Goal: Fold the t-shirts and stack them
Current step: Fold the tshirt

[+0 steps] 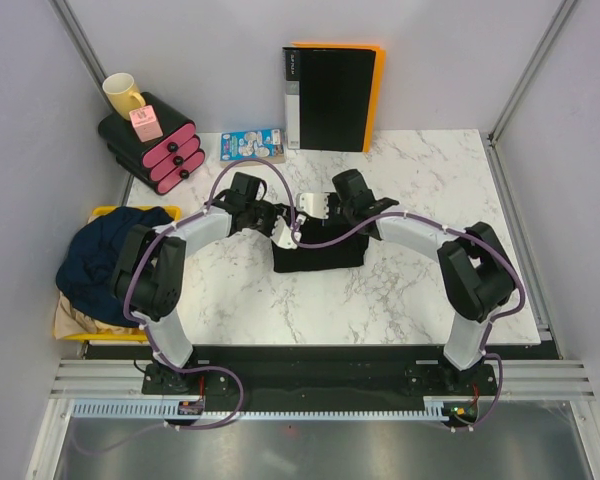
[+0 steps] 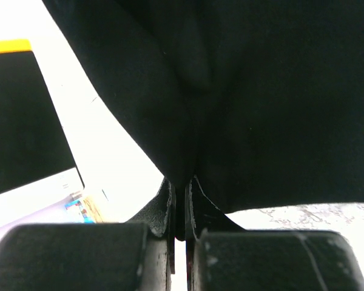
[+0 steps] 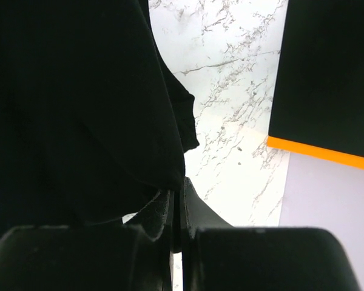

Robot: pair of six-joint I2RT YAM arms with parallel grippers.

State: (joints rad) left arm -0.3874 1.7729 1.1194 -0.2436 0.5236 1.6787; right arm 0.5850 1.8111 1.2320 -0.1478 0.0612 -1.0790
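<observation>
At the left edge of the overhead frame we see the navy t-shirt bunched in a yellow bin, with tan cloth showing beneath it. At frame centre the black t-shirt rests on the marble desk as a folded band, its long axis running left to right. The left end effector is pinched tight on the band's upper left edge. Just to its right, the right end effector is likewise clamped on the black cloth.
</observation>
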